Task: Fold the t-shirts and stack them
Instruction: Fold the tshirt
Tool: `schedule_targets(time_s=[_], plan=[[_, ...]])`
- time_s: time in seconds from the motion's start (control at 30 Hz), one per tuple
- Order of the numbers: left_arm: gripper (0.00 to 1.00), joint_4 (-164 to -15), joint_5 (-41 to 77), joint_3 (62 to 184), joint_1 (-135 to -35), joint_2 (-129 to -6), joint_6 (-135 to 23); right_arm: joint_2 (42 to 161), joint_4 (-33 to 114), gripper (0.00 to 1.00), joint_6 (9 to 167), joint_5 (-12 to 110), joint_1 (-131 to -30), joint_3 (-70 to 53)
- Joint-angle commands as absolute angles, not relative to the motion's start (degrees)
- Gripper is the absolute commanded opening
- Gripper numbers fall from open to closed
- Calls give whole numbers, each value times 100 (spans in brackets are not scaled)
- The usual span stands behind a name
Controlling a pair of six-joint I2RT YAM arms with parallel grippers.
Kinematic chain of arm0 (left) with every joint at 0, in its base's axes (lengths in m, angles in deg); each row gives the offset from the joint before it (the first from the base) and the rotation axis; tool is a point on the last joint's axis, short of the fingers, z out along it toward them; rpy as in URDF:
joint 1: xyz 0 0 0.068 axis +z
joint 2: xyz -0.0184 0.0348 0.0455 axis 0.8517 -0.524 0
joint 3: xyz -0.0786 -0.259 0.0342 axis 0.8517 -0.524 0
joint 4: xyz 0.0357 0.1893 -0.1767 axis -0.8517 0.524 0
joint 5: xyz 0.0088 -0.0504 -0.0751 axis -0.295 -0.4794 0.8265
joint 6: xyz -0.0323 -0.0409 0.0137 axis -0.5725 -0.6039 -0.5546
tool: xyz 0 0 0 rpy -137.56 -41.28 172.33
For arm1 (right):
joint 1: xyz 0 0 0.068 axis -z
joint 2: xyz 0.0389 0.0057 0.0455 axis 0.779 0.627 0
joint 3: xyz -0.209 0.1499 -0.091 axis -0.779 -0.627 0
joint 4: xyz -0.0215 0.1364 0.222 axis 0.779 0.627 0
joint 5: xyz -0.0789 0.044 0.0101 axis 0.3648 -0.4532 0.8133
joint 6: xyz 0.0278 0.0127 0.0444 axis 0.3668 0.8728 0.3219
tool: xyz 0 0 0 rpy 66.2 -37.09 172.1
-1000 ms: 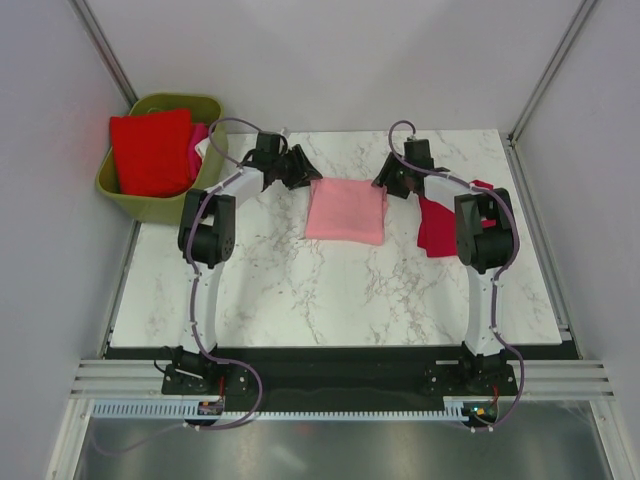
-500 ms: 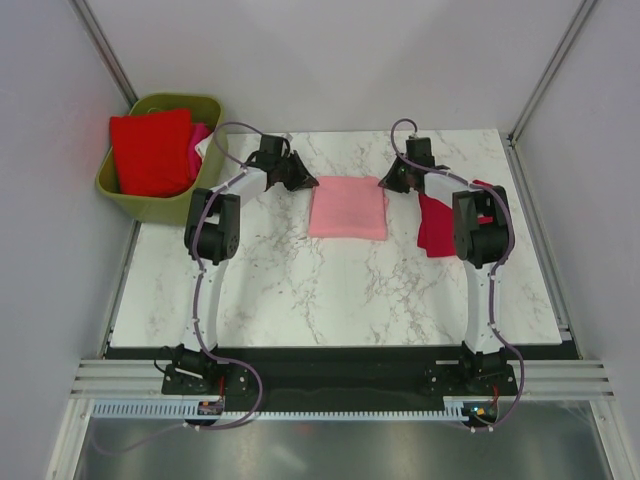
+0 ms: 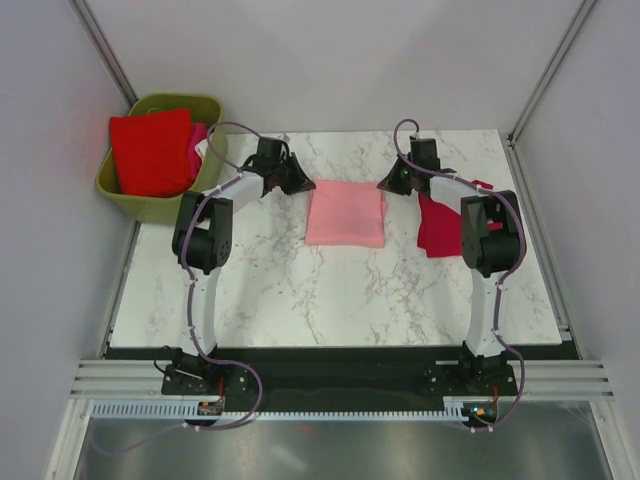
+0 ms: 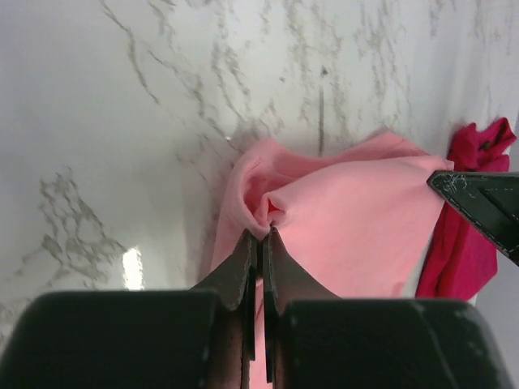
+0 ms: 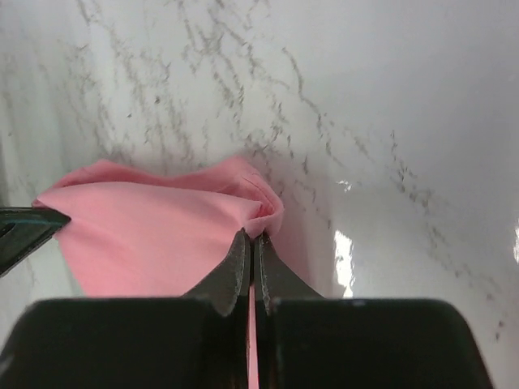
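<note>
A folded light pink t-shirt lies mid-table. My left gripper is shut on its far left corner, and in the left wrist view the cloth bunches at the tips of my left gripper. My right gripper is shut on the far right corner, and the right wrist view shows the pink t-shirt pinched in my right gripper. A dark crimson t-shirt lies crumpled at the right, partly under the right arm. A bright red t-shirt fills the basket, hot pink cloth beside it.
The olive-green basket stands off the table's far left corner. Grey walls enclose the marble table. The crimson shirt shows at the right edge of the left wrist view.
Both grippers have closed on the far corners of the pink t-shirt. They hardly shifted while shutting.
</note>
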State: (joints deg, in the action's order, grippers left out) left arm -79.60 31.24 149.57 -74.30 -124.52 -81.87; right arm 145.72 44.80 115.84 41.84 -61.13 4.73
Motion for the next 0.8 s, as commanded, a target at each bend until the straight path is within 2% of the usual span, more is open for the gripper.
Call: schedule_targets(time_s=[0.0,0.13,0.3,0.53,0.77], plan=[[2,-8460,2718,14583,-7667,-11422,-7909,13575,4152,0,11366,4032,-6111,102],[2,-8863,2243,13600,-7983,-10604,-8023,12496,4248,0,11068,4287,-6111,-487],[2,-9110,2005,12948,-8317,-9629,-8146,11492,4801,0,10821,4980,-6102,-1041],[2,-9145,1513,12842,-9379,-8793,-8234,9903,5565,0,10821,5849,-5716,-1507],[2,-9110,803,13008,-10444,-8458,-8357,9127,6646,0,10742,6089,-4802,-1323]])
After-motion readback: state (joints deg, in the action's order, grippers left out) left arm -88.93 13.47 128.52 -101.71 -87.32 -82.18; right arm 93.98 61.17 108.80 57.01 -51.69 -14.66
